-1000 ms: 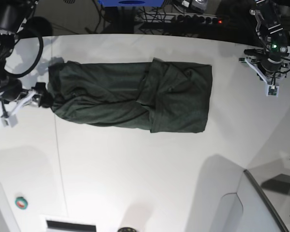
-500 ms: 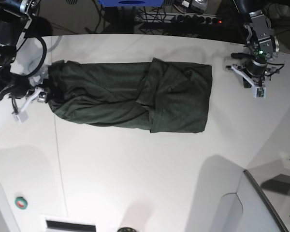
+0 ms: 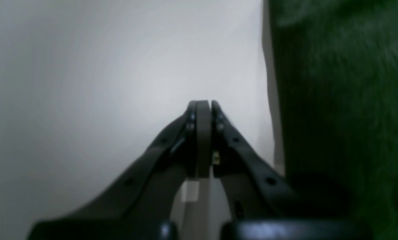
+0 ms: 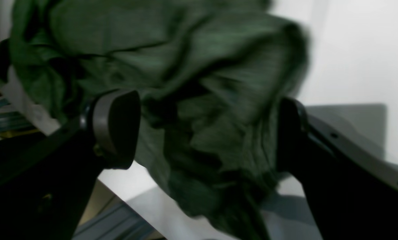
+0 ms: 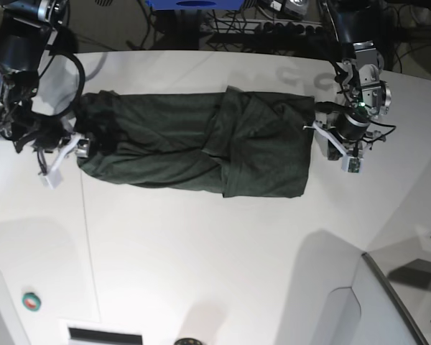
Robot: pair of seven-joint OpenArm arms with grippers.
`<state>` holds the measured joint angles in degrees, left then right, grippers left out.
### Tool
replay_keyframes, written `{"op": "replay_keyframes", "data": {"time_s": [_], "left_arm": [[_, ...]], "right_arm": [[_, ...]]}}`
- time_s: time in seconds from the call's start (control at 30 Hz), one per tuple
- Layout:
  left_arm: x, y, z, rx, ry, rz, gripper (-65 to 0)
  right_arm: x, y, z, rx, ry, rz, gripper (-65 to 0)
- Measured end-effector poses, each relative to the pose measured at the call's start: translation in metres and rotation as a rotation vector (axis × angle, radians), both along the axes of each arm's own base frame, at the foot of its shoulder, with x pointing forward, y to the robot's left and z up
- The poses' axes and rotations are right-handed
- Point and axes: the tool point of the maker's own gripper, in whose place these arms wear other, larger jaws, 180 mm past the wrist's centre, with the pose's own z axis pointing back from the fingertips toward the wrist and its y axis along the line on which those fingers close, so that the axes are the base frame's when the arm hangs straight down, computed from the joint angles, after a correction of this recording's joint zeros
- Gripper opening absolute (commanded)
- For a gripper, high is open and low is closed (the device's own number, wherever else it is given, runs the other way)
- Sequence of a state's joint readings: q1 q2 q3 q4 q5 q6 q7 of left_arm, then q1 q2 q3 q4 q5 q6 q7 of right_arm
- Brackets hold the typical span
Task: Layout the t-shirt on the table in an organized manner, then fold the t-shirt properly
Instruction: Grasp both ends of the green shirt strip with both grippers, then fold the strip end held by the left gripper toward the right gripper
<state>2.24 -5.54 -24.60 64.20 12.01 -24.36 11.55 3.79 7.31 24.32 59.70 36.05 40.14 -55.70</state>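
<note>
A: Where is the t-shirt [image 5: 194,147] sitting?

B: Lying on the table [image 5: 201,259] as a long rumpled band, stretching between the two grippers. One end is bunching between the right gripper [image 4: 205,133] fingers; the other edge is lying just beside the left gripper [image 3: 202,105].

A: Gripper states?

B: The right one is standing wide open around a wad of cloth, pads [image 4: 117,125] either side, not pinching yet. The left one is closed on nothing, tips hovering over bare table next to the shirt edge.

A: Step?

B: Looks like still arranging: the shirt is bunched and wrinkled, arms are coming to its two ends to straighten it.

A: Next move?

B: I'm guessing the right needs to close on the whole layered end, not just the top ply. The left can stay shut and push against the shirt's edge. Cloth is wrinkly, so layers may be slipping apart on the lift.
</note>
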Motion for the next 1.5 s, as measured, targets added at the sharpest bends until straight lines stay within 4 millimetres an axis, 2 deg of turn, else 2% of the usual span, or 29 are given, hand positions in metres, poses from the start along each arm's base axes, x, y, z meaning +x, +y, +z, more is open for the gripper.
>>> {"op": "replay_keyframes", "data": {"time_s": [0.23, 0.4, 0.53, 0.63, 0.7, 0.8, 0.83, 0.87, 1.03, 1.17, 1.23, 1.37, 1.5], "left_arm": [[0.003, -0.016, -0.001, -0.028, -0.010, -0.001, -65.0], [0.005, -0.032, -0.003, -0.059, -0.020, -0.003, -65.0], [0.012, -0.062, -0.003, -0.057, -0.018, -0.099, -65.0], [0.012, -0.069, -0.004, -0.070, -0.020, -0.105, -65.0], [0.015, -0.068, -0.002, -0.072, -0.021, -0.110, -65.0], [0.017, -0.070, -0.002, -0.066, -0.014, -0.124, -65.0], [0.018, -0.071, -0.002, -0.068, -0.016, -0.123, -65.0], [0.018, -0.072, -0.002, -0.069, -0.017, -0.121, -65.0], [0.019, -0.086, -0.003, -0.089, -0.021, -0.119, -65.0], [0.021, -0.119, -0.003, -0.082, -0.014, -0.230, -65.0], [0.021, -0.133, -0.004, -0.089, -0.011, -0.264, -65.0], [0.028, -0.160, -0.001, -0.112, -0.002, -0.309, -65.0], [0.029, -0.194, 0.003, -0.145, -0.011, -0.372, -65.0]], "right_arm": [[0.000, 0.033, 0.000, 0.069, 0.007, 0.013, -12.0], [0.000, 0.035, 0.001, 0.077, 0.004, 0.018, -12.2], [0.002, 0.035, 0.001, 0.066, 0.014, 0.036, -12.5], [0.003, 0.035, 0.000, 0.060, 0.014, 0.037, -22.4], [0.000, 0.033, -0.003, 0.041, 0.028, 0.051, -33.9], [-0.007, 0.033, -0.008, 0.020, 0.067, 0.077, -54.6], [-0.006, 0.033, -0.008, 0.017, 0.071, 0.079, -59.6], [-0.005, 0.032, -0.007, 0.014, 0.066, 0.078, -61.7], [0.010, 0.023, 0.008, -0.028, 0.008, 0.084, -61.7], [0.013, -0.001, 0.020, -0.112, 0.013, 0.124, -62.0], [0.017, -0.005, 0.030, -0.149, -0.004, 0.144, -62.0], [0.024, -0.003, 0.052, -0.192, -0.028, 0.166, -62.0], [0.032, 0.014, 0.068, -0.234, -0.066, 0.228, -62.0]]}}
